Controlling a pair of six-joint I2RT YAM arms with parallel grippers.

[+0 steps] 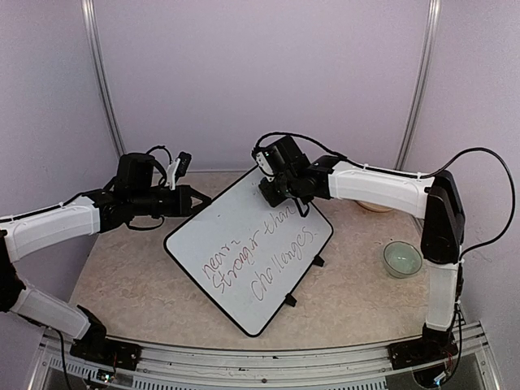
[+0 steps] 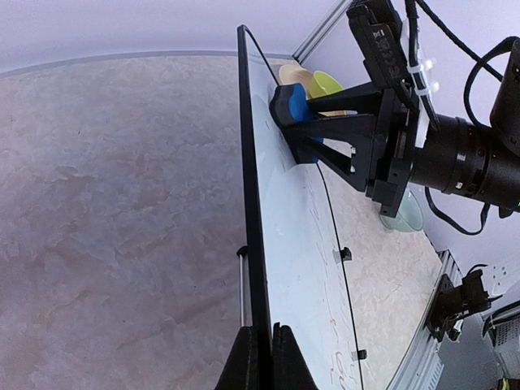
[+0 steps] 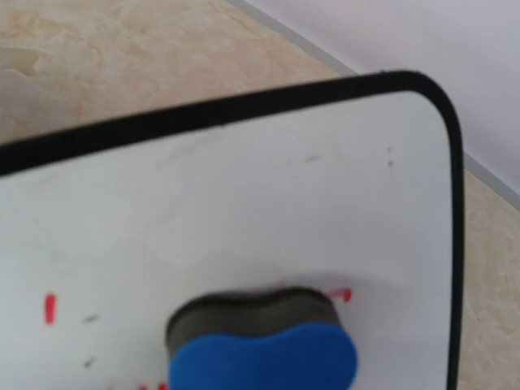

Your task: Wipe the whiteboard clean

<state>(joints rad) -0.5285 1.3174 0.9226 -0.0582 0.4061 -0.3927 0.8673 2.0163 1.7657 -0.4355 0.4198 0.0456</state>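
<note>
1 eraser [image 2: 288, 104] on whiteboard [image 2: 284, 211], wrist-cams only

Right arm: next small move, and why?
Probably sweep the eraser down the whiteboard toward the writing: it is pressed near the top corner, where only red flecks show, and the left end effector clamps the board's edge.

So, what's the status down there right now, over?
Left end effector shut on edge of black-framed white whiteboard. Right end effector presses blue block eraser near far corner. Red handwriting unerased. Nothing blocking board.
</note>
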